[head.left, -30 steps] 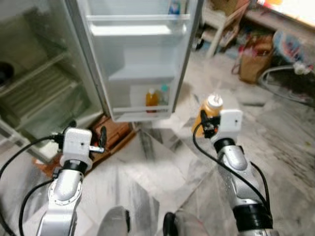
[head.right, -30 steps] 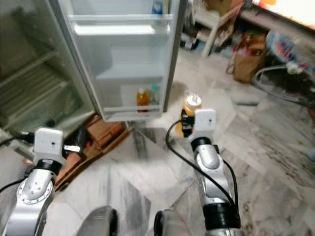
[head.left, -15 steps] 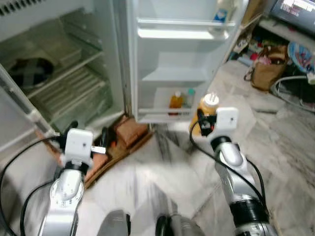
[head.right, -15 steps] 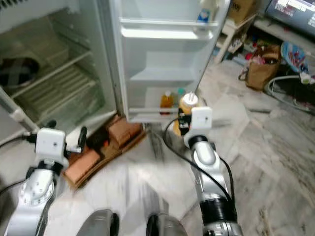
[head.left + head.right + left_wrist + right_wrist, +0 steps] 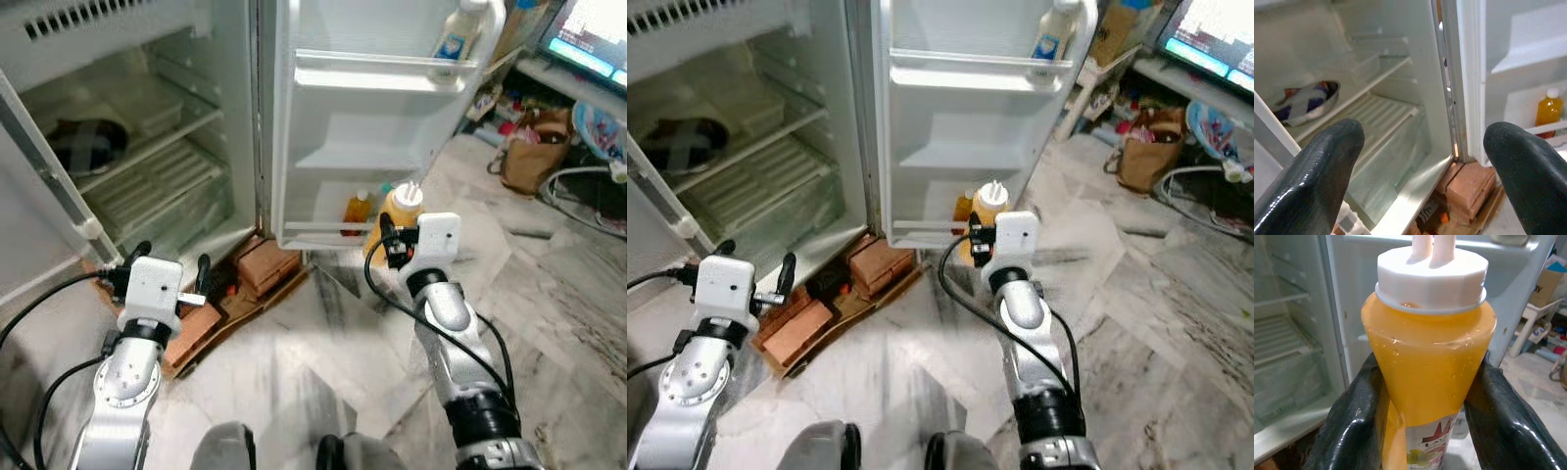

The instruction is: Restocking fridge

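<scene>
My right gripper [image 5: 390, 238] is shut on an orange juice bottle [image 5: 398, 212] with a white cap, held upright in front of the open fridge door [image 5: 372, 127]. In the right wrist view the bottle [image 5: 1430, 362] stands between the two black fingers [image 5: 1354, 416]. On the door's bottom shelf [image 5: 328, 231] stands a small orange bottle [image 5: 357, 208] beside a green-capped one. A white bottle [image 5: 460, 31] sits in the door's top rack. My left gripper [image 5: 168, 273] is open, low at the left, facing the fridge interior [image 5: 1381, 112].
The fridge compartment [image 5: 147, 157] has plastic shelves and a dark bowl [image 5: 86, 145]. Bricks on cardboard [image 5: 257, 271] lie under the fridge's front edge. A brown bag [image 5: 537, 149], cables and a screen [image 5: 598, 39] stand at the right. Marble floor [image 5: 323, 362] spreads ahead.
The camera has swung and moved back from the fridge, so its interior and door now show more fully. The right gripper with the juice bottle stands closer to the door's bottom shelf.
</scene>
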Controlling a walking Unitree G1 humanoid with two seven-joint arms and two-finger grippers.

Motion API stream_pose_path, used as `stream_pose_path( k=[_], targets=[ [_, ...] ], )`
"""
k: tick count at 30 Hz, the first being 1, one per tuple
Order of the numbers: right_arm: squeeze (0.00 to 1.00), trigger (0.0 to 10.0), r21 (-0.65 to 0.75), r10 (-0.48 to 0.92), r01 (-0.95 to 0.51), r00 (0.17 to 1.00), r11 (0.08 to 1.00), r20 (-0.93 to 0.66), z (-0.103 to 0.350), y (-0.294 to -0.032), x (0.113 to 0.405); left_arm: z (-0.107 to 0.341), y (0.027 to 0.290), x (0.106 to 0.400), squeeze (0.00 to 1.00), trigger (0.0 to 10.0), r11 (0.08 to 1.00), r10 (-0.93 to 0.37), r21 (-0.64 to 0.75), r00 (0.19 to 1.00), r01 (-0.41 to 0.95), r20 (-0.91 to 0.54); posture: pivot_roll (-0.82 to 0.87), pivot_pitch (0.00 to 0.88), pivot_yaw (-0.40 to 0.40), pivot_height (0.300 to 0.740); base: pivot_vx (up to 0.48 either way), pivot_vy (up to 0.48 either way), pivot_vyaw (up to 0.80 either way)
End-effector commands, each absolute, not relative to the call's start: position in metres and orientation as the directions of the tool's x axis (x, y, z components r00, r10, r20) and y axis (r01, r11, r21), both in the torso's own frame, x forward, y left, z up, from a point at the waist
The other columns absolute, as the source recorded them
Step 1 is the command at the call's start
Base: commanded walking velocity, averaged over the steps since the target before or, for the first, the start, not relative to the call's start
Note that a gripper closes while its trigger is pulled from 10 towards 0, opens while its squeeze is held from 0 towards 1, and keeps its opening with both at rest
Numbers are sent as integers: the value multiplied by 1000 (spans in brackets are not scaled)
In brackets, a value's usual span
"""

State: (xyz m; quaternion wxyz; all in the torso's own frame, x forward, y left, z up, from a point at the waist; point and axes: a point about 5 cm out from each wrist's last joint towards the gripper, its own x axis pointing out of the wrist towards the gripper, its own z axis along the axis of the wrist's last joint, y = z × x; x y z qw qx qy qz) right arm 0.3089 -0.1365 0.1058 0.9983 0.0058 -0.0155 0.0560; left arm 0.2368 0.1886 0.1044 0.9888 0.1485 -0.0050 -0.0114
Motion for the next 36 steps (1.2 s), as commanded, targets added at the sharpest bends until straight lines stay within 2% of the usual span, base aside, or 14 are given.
stream_pose_path(
  k=[1, 32, 36],
  targets=[
    [0, 10000, 2, 104, -105, 994, 995, 44, 107, -141, 309, 103, 187, 237, 0, 10000, 955, -40, 293, 999, 38, 1, 175, 74, -92, 740, 330, 0, 0],
    [0, 10000, -21, 114, -113, 991, 993, 67, 110, -140, 314, 103, 182, 241, 0, 10000, 957, -53, 286, 999, 50, 4, 169, 87, -97, 740, 435, 0, 0],
    [0, 10000, -22, 113, -112, 991, 993, 67, 110, -140, 315, 102, 182, 240, 0, 10000, 956, -50, 289, 999, 48, -1, 174, 89, -98, 740, 176, 0, 0]
  ],
)
